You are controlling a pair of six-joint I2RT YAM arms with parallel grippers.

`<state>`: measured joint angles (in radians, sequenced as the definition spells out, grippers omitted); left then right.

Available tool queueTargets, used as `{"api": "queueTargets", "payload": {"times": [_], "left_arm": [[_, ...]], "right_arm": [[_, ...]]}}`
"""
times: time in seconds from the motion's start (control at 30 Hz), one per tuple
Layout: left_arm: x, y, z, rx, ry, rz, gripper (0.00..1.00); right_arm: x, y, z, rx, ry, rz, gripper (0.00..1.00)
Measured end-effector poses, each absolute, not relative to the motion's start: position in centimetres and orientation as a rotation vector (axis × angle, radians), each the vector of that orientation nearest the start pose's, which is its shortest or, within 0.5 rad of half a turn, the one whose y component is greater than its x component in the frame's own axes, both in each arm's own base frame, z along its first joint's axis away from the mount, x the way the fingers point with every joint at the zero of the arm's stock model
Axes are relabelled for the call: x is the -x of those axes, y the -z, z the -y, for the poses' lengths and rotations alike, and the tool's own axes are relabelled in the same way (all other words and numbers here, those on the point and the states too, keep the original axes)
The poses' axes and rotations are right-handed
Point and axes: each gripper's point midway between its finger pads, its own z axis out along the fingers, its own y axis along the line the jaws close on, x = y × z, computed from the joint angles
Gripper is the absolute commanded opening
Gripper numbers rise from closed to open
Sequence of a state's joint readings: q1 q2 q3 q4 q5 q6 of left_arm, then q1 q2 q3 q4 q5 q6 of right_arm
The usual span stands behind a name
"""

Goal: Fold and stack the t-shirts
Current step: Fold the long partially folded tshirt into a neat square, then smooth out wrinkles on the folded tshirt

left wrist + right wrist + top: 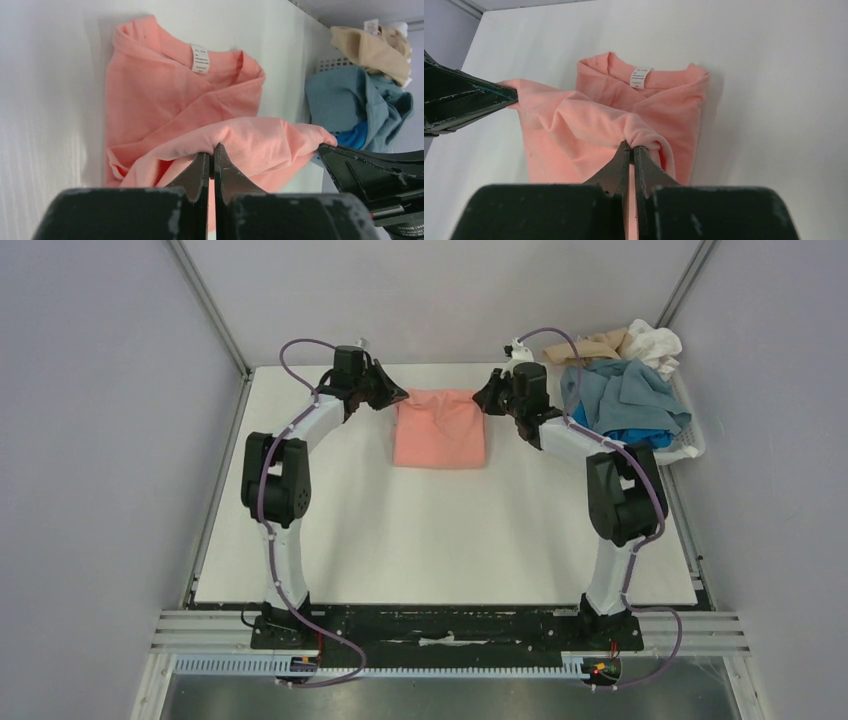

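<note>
A salmon-pink t-shirt [440, 428] lies partly folded at the back middle of the white table, its white neck label [200, 58] showing. My left gripper [397, 396] is shut on the shirt's far left corner; in the left wrist view [213, 148] a lifted fold of pink cloth is pinched between the jaws. My right gripper [484, 397] is shut on the far right corner, also seen in the right wrist view [631, 147]. The held edge hangs stretched between both grippers above the rest of the shirt [649, 105].
A white plastic basket [688, 443] stands at the back right corner of the table, heaped with grey-blue [625, 395], bright blue [630, 437], beige [600, 346] and white [655, 342] shirts. Grey walls and metal frame posts close in the table.
</note>
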<state>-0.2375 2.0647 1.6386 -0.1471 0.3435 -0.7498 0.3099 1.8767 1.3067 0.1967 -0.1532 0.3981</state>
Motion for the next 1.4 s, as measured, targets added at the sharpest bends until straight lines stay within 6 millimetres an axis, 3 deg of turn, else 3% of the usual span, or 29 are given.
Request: {"api": "queueTargets", "payload": {"times": [0.07,0.1,0.13,0.17,0.2,0.23,0.33,0.43,0.47,0.6,0.8,0.9,1.0,1.17,1.4], "left_arm": [[-54.9,-13.2,21.5,0.377,0.923,-2.234,0.05],[-55.6,-12.2,21.3,0.386,0.92,-2.238,0.14],[-56.2,-11.2,21.2,0.393,0.917,-2.244,0.27],[-56.8,-9.8,20.9,0.408,0.912,-2.256,0.51],[-57.4,-8.6,20.7,0.416,0.904,-2.265,0.75],[-57.9,-7.5,20.6,0.419,0.893,-2.272,0.78],[-59.4,-5.6,20.3,0.431,0.877,-2.283,0.79],[-60.7,-6.2,20.5,0.411,0.88,-2.26,0.79],[-60.9,-6.7,20.5,0.4,0.884,-2.248,0.8],[-61.0,-9.5,21.0,0.343,0.891,-2.198,0.8],[-58.4,-13.3,23.0,0.256,0.912,-2.176,0.81],[-58.1,-14.8,24.5,0.205,0.956,-2.151,0.82],[-58.3,-14.8,25.8,0.176,0.986,-2.159,0.82],[-59.1,-12.8,26.0,0.178,0.995,-2.183,0.82],[-61.7,-6.7,25.7,0.222,0.964,-2.246,0.83]], "right_arm": [[-53.3,-14.4,-21.2,0.047,-0.624,-1.974,0.0],[-54.3,-13.3,-21.3,0.065,-0.624,-1.971,0.0],[-55.1,-12.2,-21.6,0.082,-0.627,-1.975,0.0],[-55.9,-11.2,-21.7,0.091,-0.628,-1.981,0.05],[-56.9,-10.0,-21.9,0.102,-0.629,-1.988,0.16],[-57.8,-9.0,-22.1,0.108,-0.626,-1.99,0.31],[-59.8,-6.5,-22.3,0.111,-0.61,-2.003,0.61],[-61.0,-6.3,-22.2,0.101,-0.593,-1.996,0.94],[-61.1,-6.5,-22.2,0.098,-0.588,-1.992,0.98],[-61.0,-9.0,-22.1,0.104,-0.589,-1.948,0.98],[-56.0,-13.0,-22.3,0.122,-0.706,-1.903,0.98],[-55.8,-15.2,-23.5,0.136,-0.798,-1.839,0.98],[-56.5,-15.6,-24.6,0.134,-0.874,-1.814,0.98],[-58.5,-13.0,-25.6,0.093,-0.928,-1.832,0.98],[-61.9,-6.0,-25.6,0.007,-0.874,-1.926,0.98]]}}
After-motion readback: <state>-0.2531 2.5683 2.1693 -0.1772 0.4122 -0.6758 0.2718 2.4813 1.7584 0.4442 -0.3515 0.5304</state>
